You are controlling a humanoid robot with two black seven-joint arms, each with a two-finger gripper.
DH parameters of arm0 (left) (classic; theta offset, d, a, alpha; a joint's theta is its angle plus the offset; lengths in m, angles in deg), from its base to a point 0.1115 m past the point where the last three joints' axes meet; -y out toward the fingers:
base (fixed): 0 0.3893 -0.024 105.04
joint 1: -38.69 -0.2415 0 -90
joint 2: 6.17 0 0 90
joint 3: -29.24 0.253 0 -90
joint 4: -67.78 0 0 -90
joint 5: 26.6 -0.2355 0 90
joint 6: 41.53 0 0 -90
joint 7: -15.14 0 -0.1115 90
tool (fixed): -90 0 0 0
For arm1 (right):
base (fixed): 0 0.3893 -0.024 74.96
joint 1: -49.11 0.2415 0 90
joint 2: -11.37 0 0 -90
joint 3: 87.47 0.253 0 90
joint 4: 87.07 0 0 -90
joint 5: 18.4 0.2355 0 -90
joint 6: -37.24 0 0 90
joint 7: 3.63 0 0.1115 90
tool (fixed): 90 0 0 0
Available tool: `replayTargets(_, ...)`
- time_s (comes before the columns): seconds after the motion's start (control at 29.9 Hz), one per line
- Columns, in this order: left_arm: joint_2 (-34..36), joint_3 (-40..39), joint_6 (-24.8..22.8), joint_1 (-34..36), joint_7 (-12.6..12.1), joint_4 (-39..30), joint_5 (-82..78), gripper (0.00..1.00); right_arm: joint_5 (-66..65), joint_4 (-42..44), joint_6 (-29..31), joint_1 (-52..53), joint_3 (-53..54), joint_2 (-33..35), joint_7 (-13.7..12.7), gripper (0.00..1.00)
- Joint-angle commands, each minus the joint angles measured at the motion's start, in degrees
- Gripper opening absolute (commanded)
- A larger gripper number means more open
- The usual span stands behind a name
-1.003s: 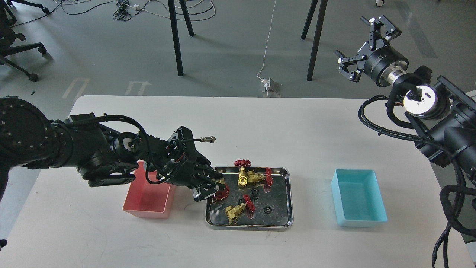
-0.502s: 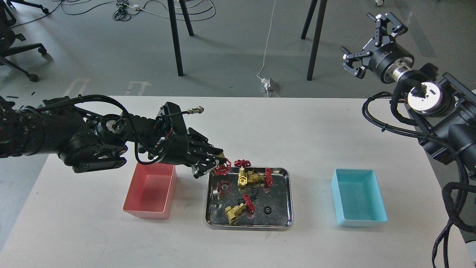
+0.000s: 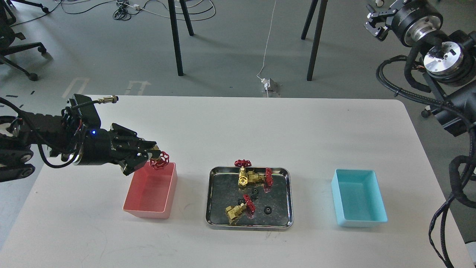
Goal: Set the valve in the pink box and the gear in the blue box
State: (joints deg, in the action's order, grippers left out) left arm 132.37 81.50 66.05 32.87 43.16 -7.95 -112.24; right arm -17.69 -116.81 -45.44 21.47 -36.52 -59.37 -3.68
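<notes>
One valve (image 3: 160, 159) sits clamped in the left gripper (image 3: 154, 156), arm slanting down over the pink box (image 3: 166, 193) near the table's left edge. The right gripper (image 3: 375, 23) is raised past the far right corner; its fingers are apart.

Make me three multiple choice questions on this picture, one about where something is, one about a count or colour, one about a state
1. Where is the valve held by the left claw?
A. Over the far edge of the pink box
B. Inside the blue box
C. Lying in the steel tray

2. How many valves are left in the tray?
A. None
B. Three
C. Six

3. What state is the blue box in?
A. Tipped on its side
B. Holding a valve
C. Upright and empty

Answers:
1. A, the red handwheel shows at the claw's tip above the pink box's far rim.
2. B, three red handwheels on brass bodies lie in the tray.
3. C, it stands open side up with only its bare cyan floor showing.
</notes>
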Motion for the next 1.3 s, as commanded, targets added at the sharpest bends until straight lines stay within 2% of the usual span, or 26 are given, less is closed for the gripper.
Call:
replayTargets(0.0, 2.35, 0.04, 0.09, -2.00, -0.02, -0.29, -1.99, 0.07, -0.01, 0.64, 0.24, -0.22, -0.07, 0.08, -0.04, 0.99)
replayTargets(0.27, 1.56, -0.93, 0.17, -6.31, -0.02, 0.94, -2.52, 0.07, -0.01, 0.56, 0.24, -1.53, -0.07, 0.08, -0.04, 0.99)
replayTargets(0.54, -3.53, -3.12, 0.17, -11.76, -0.02, 7.53, -2.25, 0.07, -0.01, 0.47, 0.50, -3.20, 0.02, 0.17, -0.04, 0.99)
replayTargets(0.84, -6.26, -3.21, 0.26, -13.52, -0.02, 10.08, -1.90, 0.12, 0.08, 0.47, 1.47, -4.00, 0.11, 0.17, -0.04, 0.99)
replayTargets(0.87, -6.26, -3.21, 0.35, -13.52, -0.02, 10.08, -1.90, 0.17, -0.01, 0.47, 1.47, -4.00, 0.11, 0.17, 0.05, 0.99)
replayTargets(0.97, -6.26, -3.74, 0.52, -13.61, -0.02, 10.08, -2.17, 0.38, -0.01, 0.47, 1.56, -4.08, 0.11, 0.17, 0.05, 0.99)
replayTargets(1.27, -6.09, -6.54, 0.53, -14.14, -0.02, 9.73, -1.99, 0.79, -1.15, -1.11, 2.17, -5.40, -1.73, 0.34, 0.23, 0.99)
